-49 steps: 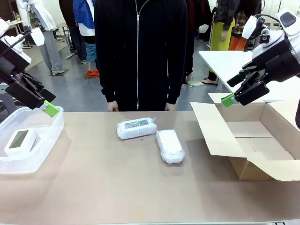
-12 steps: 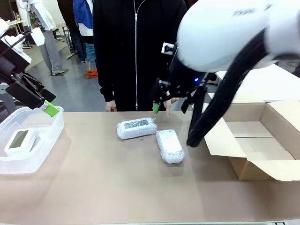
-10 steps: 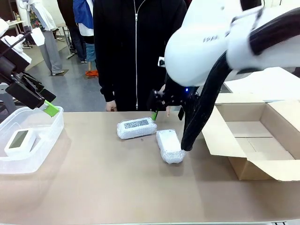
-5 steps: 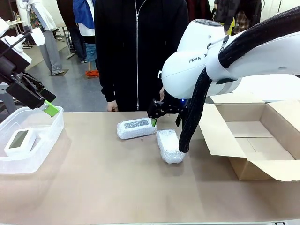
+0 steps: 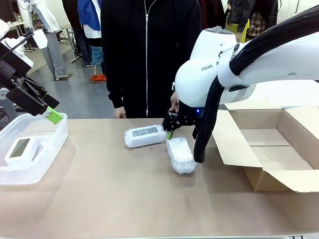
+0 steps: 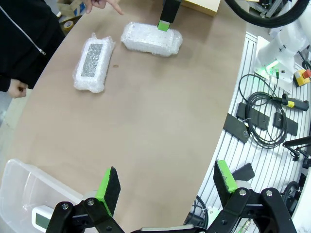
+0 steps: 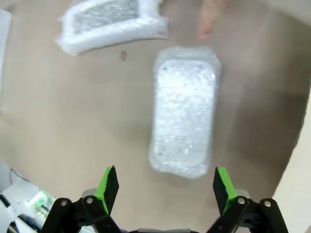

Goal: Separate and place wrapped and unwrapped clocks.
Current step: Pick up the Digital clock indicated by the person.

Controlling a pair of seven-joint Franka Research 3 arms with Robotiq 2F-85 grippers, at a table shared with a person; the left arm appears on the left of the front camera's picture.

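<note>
- Two film-wrapped white blocks lie on the bench (image 5: 99,189): the near wrapped clock (image 7: 184,111), bubbly and translucent, sits straight ahead of the right tool (image 7: 165,177), whose jaws are spread wide.
- The far wrapped clock (image 7: 109,22) lies just beyond.
- The unwrapped clock (image 5: 21,149), smooth with a grey display, sits in the clear bin (image 5: 50,149) under the left tool (image 6: 166,184), which is spread and empty.

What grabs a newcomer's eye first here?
The big white right arm reaches across the middle, its open right gripper poised over a bubble-wrapped clock mid-table. A second wrapped clock lies beside it; the bare clock sits in the clear tub at left.
</note>
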